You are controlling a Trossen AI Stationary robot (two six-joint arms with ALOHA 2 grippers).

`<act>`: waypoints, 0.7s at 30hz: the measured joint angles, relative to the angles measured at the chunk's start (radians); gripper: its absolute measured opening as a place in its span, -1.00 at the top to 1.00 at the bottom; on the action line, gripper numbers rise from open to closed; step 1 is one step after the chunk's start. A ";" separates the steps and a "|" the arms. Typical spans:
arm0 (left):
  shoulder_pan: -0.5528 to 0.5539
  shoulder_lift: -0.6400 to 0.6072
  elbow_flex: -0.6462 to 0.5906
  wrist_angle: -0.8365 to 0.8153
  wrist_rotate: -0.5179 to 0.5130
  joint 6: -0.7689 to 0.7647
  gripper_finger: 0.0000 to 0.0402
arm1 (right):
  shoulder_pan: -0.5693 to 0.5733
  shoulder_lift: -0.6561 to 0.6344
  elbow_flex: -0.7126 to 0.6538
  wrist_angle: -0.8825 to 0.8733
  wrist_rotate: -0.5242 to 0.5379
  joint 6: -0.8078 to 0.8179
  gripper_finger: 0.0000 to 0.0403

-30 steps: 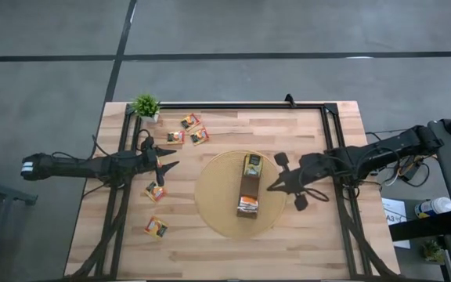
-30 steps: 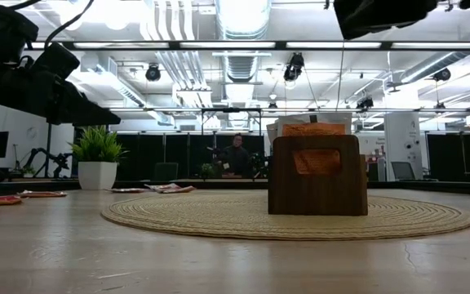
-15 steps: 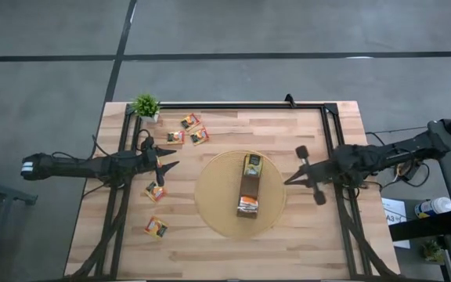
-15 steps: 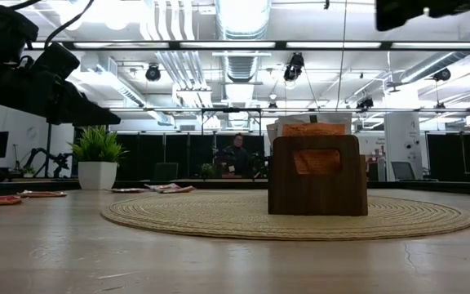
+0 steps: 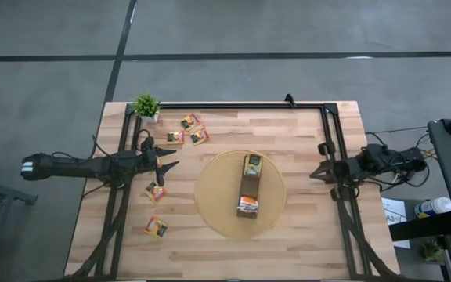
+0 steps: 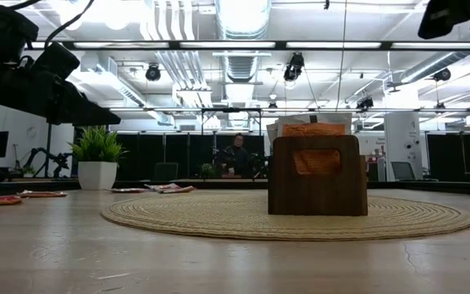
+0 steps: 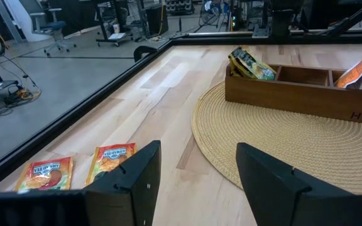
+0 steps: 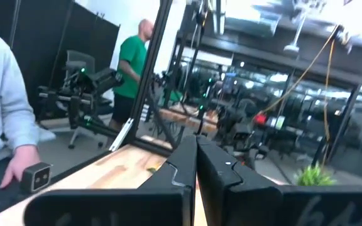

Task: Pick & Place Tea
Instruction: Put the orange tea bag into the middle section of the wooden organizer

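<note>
Wooden planks make up the table [image 5: 304, 243], and a round woven mat [image 5: 214, 196] lies near its middle with a long narrow brown box [image 5: 248, 188] set on it. That box holds sachets of tea: a dark green-and-yellow one [image 5: 252, 164] at its far end and an orange one [image 5: 247, 206] at its near end (the compartment between them looks bare in the left wrist view). Five more tea sachets lie flat on the bare wood to the left of the mat: three clustered near the small potted plant [image 5: 146, 106], namely one [image 5: 189, 121], another [image 5: 200, 135] and a third [image 5: 174, 137], then one [image 5: 155, 190] further forward and one [image 5: 156, 227] nearest the front edge. The left gripper [image 5: 167, 162] hovers over the wood between the cluster and the fourth sachet, its fingers partly open with nothing between them. The right gripper [image 5: 315, 174] sits at the table's right edge over the black frame rail, well away from the mat, fingers pressed together and holding nothing.
</note>
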 joint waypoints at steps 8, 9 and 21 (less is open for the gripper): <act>0.000 0.004 0.000 0.001 0.006 0.000 -0.01 | 0.000 0.016 0.000 -0.011 -0.017 -0.010 0.96; 0.000 0.005 0.000 0.000 0.004 0.000 -0.01 | 0.000 0.015 0.005 -0.011 -0.021 -0.004 0.96; 0.000 0.007 0.000 0.001 0.000 0.000 -0.01 | 0.000 -0.003 -0.078 0.034 -0.070 -0.048 0.96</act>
